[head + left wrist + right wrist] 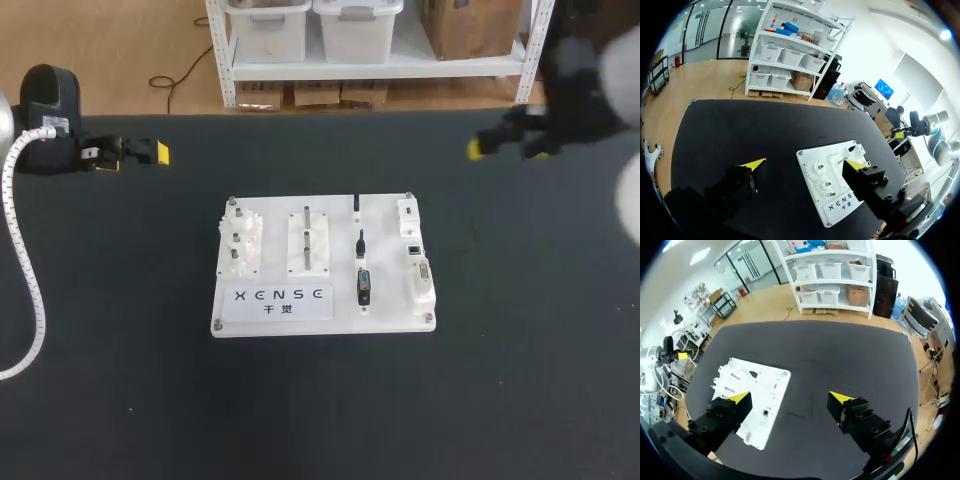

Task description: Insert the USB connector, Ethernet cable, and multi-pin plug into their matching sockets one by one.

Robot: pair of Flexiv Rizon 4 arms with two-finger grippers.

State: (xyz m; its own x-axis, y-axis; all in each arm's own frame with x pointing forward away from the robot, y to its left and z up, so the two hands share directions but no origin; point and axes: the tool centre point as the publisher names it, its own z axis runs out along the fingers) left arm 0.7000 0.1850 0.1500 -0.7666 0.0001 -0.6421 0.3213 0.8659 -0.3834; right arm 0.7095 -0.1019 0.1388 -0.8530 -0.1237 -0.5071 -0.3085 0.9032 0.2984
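Note:
The white socket board [392, 300] lies flat at the middle of the black table. On it rest a thin black cable [356, 205], a black USB connector [360, 245] and a dark multi-pin plug [364, 287]. Its right strip carries a white block [408, 215], an Ethernet socket [413, 249] and a multi-pin socket [424, 276]. My left gripper [128, 153] hovers open at the far left, well away from the board. My right gripper [508, 148] hangs open at the far right, high above the table. Bare black mat shows beneath the open left gripper [805, 164], and bare mat [775, 377] beneath the open right gripper [790, 397]. Both hold nothing.
Gear posts [240, 245] and a peg fixture [308, 240] fill the board's left half, above a printed label. A white spiral-wrapped hose [25, 260] from my left arm trails over the table's left side. Bare black mat surrounds the board.

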